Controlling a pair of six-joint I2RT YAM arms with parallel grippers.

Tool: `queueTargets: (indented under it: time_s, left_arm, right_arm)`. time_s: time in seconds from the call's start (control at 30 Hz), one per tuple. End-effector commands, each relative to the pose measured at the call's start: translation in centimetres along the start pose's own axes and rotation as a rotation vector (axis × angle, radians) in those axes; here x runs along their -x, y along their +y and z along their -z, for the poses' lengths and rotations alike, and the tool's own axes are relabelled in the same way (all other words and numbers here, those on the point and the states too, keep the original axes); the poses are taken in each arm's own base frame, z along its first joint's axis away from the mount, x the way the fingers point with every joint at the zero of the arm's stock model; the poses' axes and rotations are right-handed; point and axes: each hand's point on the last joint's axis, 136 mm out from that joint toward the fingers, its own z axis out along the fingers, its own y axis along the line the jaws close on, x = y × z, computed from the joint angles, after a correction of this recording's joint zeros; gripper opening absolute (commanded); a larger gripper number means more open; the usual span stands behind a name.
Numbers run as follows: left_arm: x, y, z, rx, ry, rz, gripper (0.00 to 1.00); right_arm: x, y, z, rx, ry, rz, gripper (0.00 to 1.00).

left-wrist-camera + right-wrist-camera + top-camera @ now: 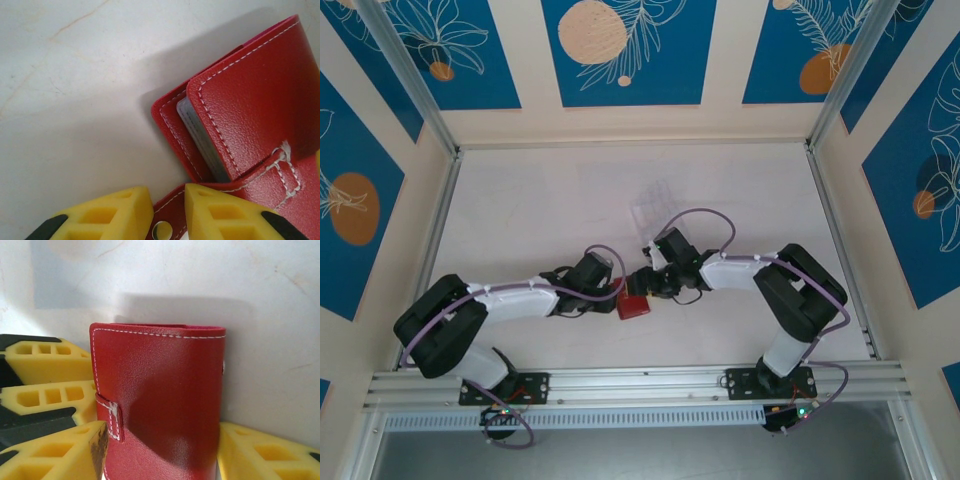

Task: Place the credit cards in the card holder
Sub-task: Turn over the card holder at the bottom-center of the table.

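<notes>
A: So, where is the card holder [633, 306] found relative to each claw?

B: Seen from above, it is found at the middle of the table [540, 200], where the two arms meet. The left claw [168, 196] is placed at its 9 o'clock side and the right claw [161, 440] at roughly its 1 o'clock. Neither arm can be called nearer, since both are right at it

A: And how are the claws set?

B: The left claw is set narrow. The snap tab [167, 227] is seen between its fingers [220, 212], so the tab is judged to be pinched there. The right claw is set about half wide, with the holder's body bracketed between its fingers [265, 455]. Whether the body is pressed or merely straddled cannot be told

A: How is the long axis laid?

B: In the right wrist view it is run from 6 to 12 o'clock, along the fingers. In the left wrist view the cover is seen slightly parted, and a grey-blue inner leaf [197, 137] is shown at a gap faced towards 9 o'clock. It is judged that this gap must be widened before any card can be slid in
</notes>
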Motion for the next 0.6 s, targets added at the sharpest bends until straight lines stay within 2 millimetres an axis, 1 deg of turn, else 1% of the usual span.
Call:
queueTargets:
  time_s: [0.0, 0.2, 0.3, 0.4, 0.57]
  left_arm:
    - [-5.8, 3.7, -2.0, 0.114, 0.189, 0.024, 0.27]
    - [-6.6, 3.9, -2.7, 0.113, 0.207, 0.033, 0.27]
    - [-6.9, 4.0, -3.0, 0.113, 0.213, 0.036, 0.27]
    - [-7.0, 4.0, -3.1, 0.109, 0.215, 0.038, 0.27]
    - [-7.2, 4.1, -3.1, 0.109, 0.214, 0.039, 0.27]
  right_arm:
    - [0.3, 2.3, 0.6, 0.137, 0.001, -0.004, 0.59]
    - [1.1, 3.8, 1.8, 0.247, -0.02, -0.015, 0.59]
    - [1.0, 4.3, 1.5, 0.278, -0.008, -0.017, 0.59]
    - [0.7, 4.4, 0.9, 0.293, 0.012, -0.025, 0.58]
    - [0.4, 4.1, 0.2, 0.277, 0.024, -0.032, 0.53]
